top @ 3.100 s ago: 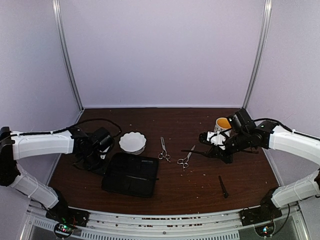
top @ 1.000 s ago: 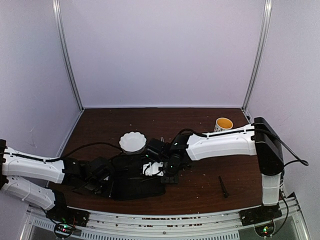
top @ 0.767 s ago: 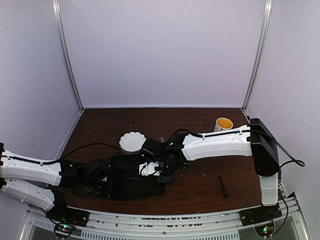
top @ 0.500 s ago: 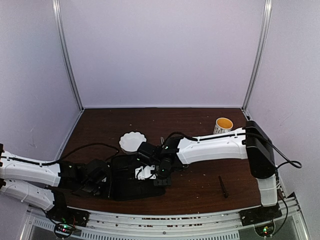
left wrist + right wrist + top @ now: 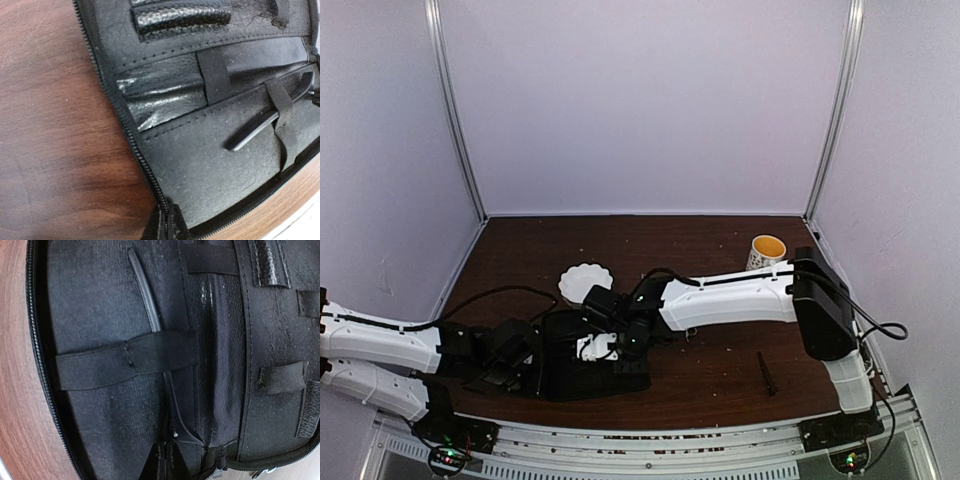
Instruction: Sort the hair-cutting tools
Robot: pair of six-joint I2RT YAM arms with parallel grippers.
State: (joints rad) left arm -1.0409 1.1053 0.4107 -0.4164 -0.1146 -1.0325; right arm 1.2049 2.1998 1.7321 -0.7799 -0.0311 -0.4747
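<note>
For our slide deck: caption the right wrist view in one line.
Dark hair clip tucked under an elastic strap inside the open black case.

One thin, dark, pointed hair clip [image 5: 765, 373] lies flat and slanted on the bare tabletop toward the near right corner. A second hair clip [image 5: 147, 295], also dark, sits tucked under an elastic strap [image 5: 100, 362] inside the open black case [image 5: 570, 382], by the near edge left of centre.

Open black case [image 5: 588, 380] on table [image 5: 720, 250]; white bowl [image 5: 582, 281], mug [image 5: 766, 250] beyond.
</note>
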